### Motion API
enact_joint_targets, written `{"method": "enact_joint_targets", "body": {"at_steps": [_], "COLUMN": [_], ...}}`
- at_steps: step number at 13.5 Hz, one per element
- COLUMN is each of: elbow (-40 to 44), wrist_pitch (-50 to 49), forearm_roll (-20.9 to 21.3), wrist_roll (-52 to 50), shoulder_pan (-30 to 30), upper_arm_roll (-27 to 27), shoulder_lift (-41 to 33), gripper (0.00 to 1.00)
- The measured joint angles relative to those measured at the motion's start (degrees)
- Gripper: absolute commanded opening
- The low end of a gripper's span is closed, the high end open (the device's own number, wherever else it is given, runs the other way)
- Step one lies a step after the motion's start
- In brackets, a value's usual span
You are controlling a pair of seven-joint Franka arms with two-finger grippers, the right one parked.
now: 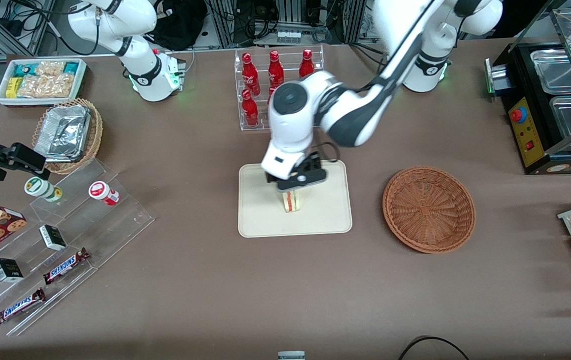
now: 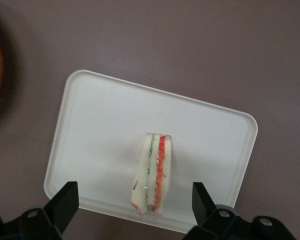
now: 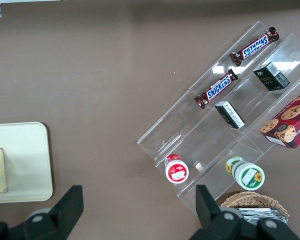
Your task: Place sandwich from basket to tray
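Tray (image 1: pixel 260 220) first — flat, cream, low-rimmed, lying mid-table between the basket (image 1: pixel 429 209) and the clear stepped rack of snack bars. Basket nothing but bare weave now, well apart from the tray toward the working arm's end.

On the tray, near its middle, the sandwich (image 1: pixel 293 201) — standing on edge, filling stripes up, bread faces to the sides. Seen from the left wrist, the sandwich (image 2: pixel 152 175) well inside the tray (image 2: pixel 100 130) rim, white board showing all round it.

Well above it, the gripper (image 1: pixel 299 184). From the wrist, fingertips (image 2: pixel 65 200) spread wide on either side of the wedge, clear gap to each bread face — released, nothing held.

So, by judgement: placing as good as done, only the retreat left. To do that well:

- Lift straight up, no sideways drift — a wedge balanced on its narrow edge likely to topple at a light brush from a finger.
- Keep the jaws as wide as now, well above the top crust.
- Swing away, now clear of the bread, and mind the bottle rack (image 1: pixel 275 82) close by the arm.
- No pressing down; soft bread marks easily.
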Motion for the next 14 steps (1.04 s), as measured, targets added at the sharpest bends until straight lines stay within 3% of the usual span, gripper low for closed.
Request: {"method": "enact_joint_targets", "body": {"at_steps": [6,14], "elbow": [-0.54,-1.49], "wrist_pitch": [-18.61,-33.23], "forearm_roll": [-0.23,-4.08], "wrist_roll": [3.46,33.09], "shoulder_pan": [14.29,32.43], "upper_arm_roll": [0.32,0.41], "shoulder_lift": [-13.81,-23.12], "gripper": [1.00,1.00]}}
